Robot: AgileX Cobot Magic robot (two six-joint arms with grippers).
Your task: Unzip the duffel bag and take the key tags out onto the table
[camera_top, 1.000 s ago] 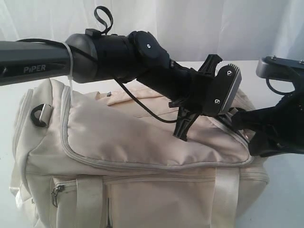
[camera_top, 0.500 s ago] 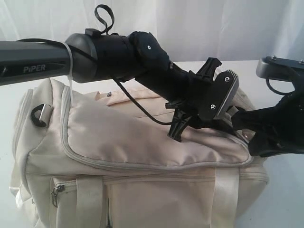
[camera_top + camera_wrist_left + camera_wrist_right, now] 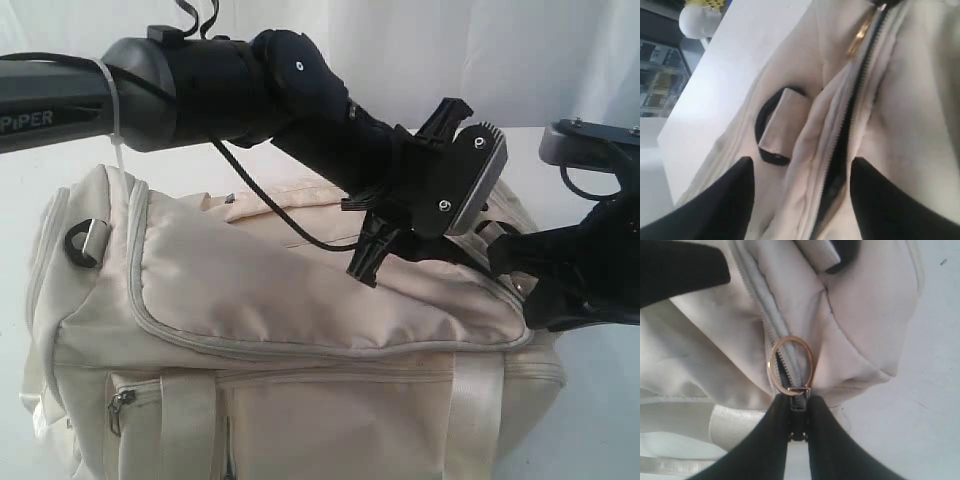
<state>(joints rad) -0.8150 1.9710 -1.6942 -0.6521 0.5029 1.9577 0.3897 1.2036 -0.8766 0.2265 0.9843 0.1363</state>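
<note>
Where my left gripper (image 3: 802,165) hangs: tilted over cream fabric duffel bag (image 3: 300,290), jaws spread
right gripper (image 3: 801,402): pinching gold-ringed zipper pull (image 3: 799,390)

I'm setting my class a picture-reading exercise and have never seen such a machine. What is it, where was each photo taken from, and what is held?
It is a robot with two arms, each ending in a claw. The wide picture comes from a camera standing apart; the close-ups come from wrist cameras. A cream duffel bag sits on a white table. The right claw is shut on the zip pull. The left claw hangs open over the zip, holding nothing.
</note>
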